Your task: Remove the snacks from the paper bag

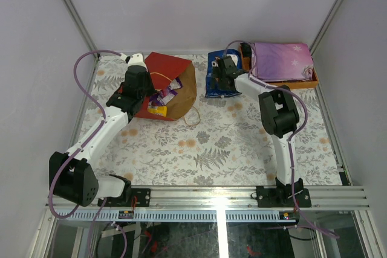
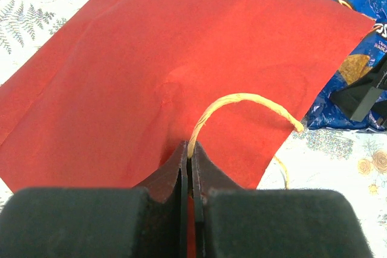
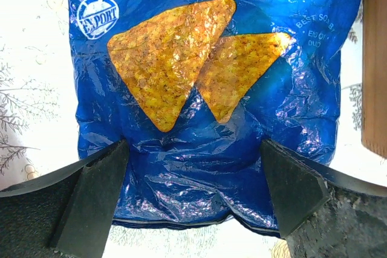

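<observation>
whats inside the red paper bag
In the open mouth of the paper bag, several purple packets and a yellow packet show against the brown lining. Anything deeper in is covered by the bag's red wall, so I cannot tell what else it holds.

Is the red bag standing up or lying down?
Lying down. The paper bag lies on its side on the table, red side up, brown inside showing, small packets poking from its mouth.

Folded purple star-print cloth lies in orange wooden tray at far right corner of table, which is covered in a fern-and-flower print.
</observation>
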Tool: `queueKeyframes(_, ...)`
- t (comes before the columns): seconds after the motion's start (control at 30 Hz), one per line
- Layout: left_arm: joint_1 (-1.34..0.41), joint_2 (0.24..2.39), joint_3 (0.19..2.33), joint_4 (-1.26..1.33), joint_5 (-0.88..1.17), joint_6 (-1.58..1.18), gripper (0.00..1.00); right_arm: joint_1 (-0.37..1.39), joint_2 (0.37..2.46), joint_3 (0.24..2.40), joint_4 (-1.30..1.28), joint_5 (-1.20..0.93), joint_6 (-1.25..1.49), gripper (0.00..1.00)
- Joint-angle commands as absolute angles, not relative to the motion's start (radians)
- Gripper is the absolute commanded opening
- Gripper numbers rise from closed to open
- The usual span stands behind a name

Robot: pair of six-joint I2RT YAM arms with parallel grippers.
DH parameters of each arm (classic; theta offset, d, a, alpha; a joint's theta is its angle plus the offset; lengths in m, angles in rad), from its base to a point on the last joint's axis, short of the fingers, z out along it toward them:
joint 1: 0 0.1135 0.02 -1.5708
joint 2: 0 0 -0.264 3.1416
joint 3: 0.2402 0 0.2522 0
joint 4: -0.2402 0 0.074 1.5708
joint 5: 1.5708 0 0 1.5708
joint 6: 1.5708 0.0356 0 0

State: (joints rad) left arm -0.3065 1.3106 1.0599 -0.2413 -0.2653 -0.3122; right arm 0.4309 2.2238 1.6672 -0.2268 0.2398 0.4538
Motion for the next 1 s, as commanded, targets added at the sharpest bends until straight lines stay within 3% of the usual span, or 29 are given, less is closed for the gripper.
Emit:
queueKeyframes(0.0, -0.296, 1.299, 1.079, -0.264, -0.291, -0.284, 0.0, 0.411, 2.299, 1.718, -0.269, 0.201, 0.373, 0.97)
queueKeyframes(0.3, -0.297, 1.315, 1.103, -0.273, -0.275, -0.288, 0.0, 0.389, 2.296, 1.783, -0.333, 0.186, 0.262, 1.0)
queueKeyframes(0.53, -0.298, 1.32, 1.107, -0.271, -0.237, -0.293, 0.0, 0.394, 2.108, 1.67, -0.257, 0.067, 0.323, 0.99)
queueKeyframes(0.8, -0.311, 1.283, 1.045, -0.243, -0.239, -0.325, 0.0, 0.451, 1.707, 1.117, 0.341, -0.095, 0.712, 0.99)
queueKeyframes(0.97, -0.326, 1.246, 1.0, -0.218, -0.233, -0.362, 0.0, 0.585, 1.732, 0.979, 0.726, -0.175, 0.966, 0.96)
